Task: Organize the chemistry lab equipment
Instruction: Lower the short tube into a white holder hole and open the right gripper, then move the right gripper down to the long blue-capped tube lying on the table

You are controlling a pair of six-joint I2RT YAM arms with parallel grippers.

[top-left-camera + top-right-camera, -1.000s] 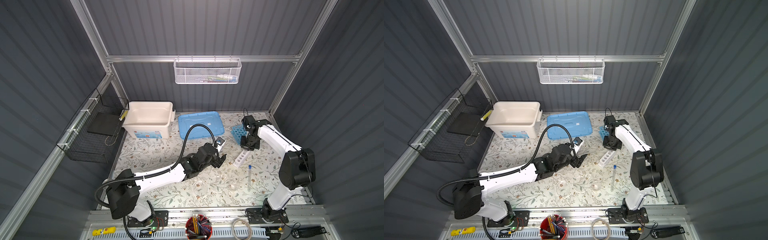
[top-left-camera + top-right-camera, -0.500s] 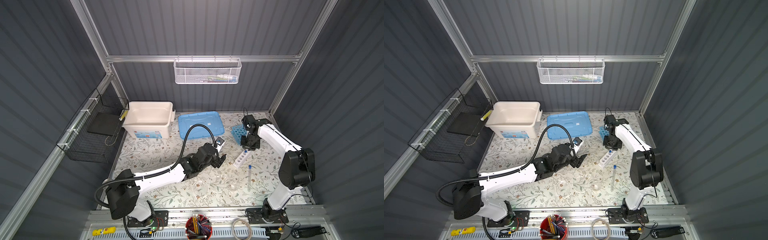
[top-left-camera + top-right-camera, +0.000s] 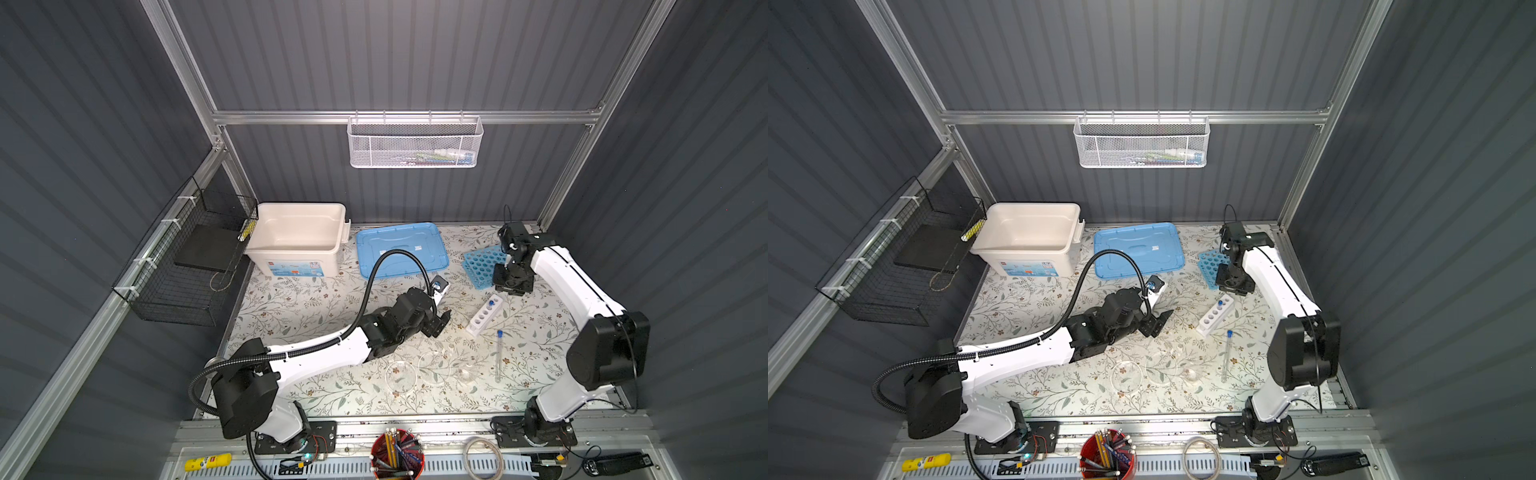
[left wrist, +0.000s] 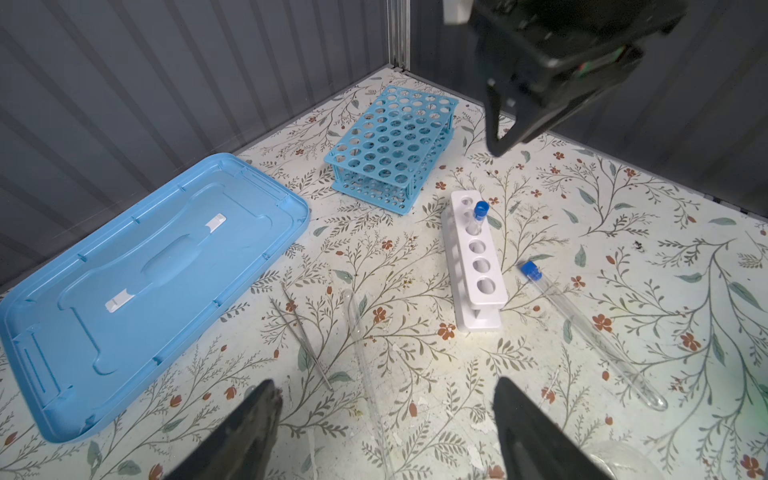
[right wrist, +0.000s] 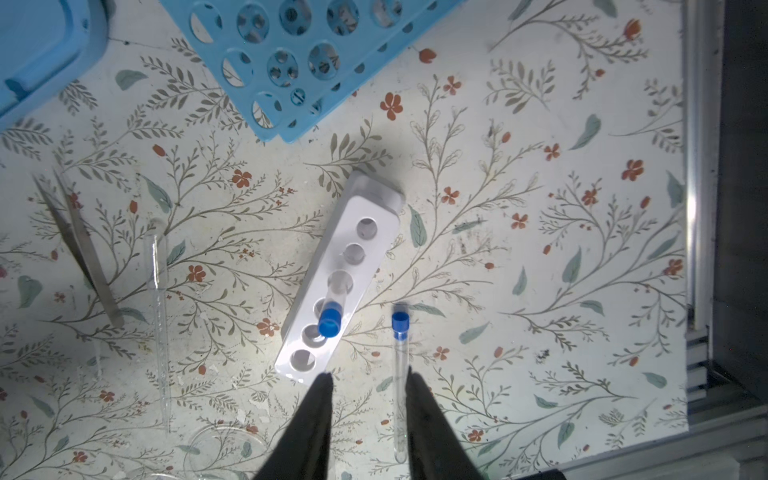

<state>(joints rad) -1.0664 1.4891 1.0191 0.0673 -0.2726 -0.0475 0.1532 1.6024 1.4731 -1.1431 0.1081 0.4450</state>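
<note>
A small white rack (image 3: 482, 318) (image 5: 332, 286) holds one upright blue-capped test tube (image 5: 330, 322) (image 4: 480, 214). A second blue-capped tube (image 3: 498, 355) (image 5: 400, 374) lies on the table beside it. My right gripper (image 5: 369, 375) (image 3: 512, 286) hangs above the table between the white rack and the blue rack (image 3: 482, 264), open and empty. My left gripper (image 4: 386, 384) (image 3: 440, 322) is open wide over a clear slim pipette (image 4: 365, 374), holding nothing. Thin tweezers (image 4: 301, 336) lie next to the pipette. Two glass dishes (image 3: 401, 376) (image 3: 434, 363) and a small glass vessel (image 3: 465, 372) sit near the front.
A blue lid (image 3: 401, 249) lies flat at the back, and a white bin (image 3: 297, 239) stands to its left. A black wire basket (image 3: 187, 266) hangs on the left wall, a white mesh basket (image 3: 415, 141) on the back wall. The red cup of pencils (image 3: 397, 455) is below the table edge.
The right gripper's jaws have moved apart; the arm has risen and shifted to the right. The left arm has not moved.
</note>
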